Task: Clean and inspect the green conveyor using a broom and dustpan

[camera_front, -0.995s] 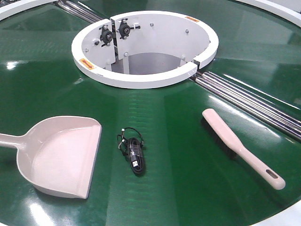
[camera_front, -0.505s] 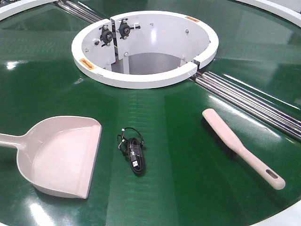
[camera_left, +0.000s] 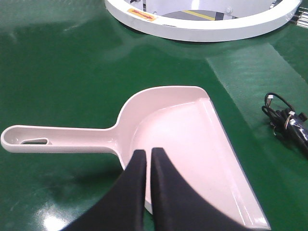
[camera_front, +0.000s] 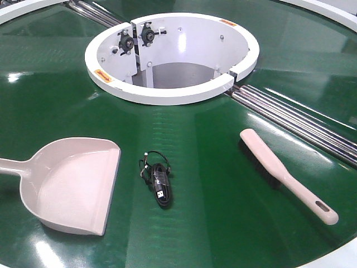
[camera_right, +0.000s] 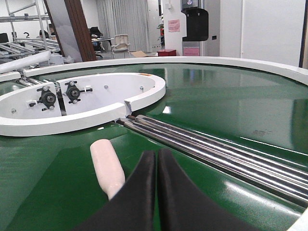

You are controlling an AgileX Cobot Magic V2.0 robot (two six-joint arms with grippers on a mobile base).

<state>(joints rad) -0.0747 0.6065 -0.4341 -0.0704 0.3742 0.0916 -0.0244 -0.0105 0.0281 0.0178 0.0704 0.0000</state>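
Presently, glossy conveyor [camera_front: 223, 234] carries dustpan [camera_front: 72, 187], broom [camera_front: 284, 174] and a black cable [camera_front: 159, 183] between them. Left pincer [camera_left: 148, 153] and right pincer [camera_right: 157, 154] are both pressed together. Curtains [camera_right: 126, 19] and chair [camera_right: 120, 44] stand beyond.

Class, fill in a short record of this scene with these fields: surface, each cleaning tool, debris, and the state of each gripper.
Surface: green conveyor, glossy, with white central ring and steel rollers
Scoop tool: dustpan lying on the belt, lip facing the cable
Brush tool: broom lying on the belt, untouched
Debris: bundled black USB cable between dustpan and broom, touching neither
Left arm: left gripper shut, holding nothing, pointed at the dustpan
Right arm: right gripper shut, holding nothing, beside the broom
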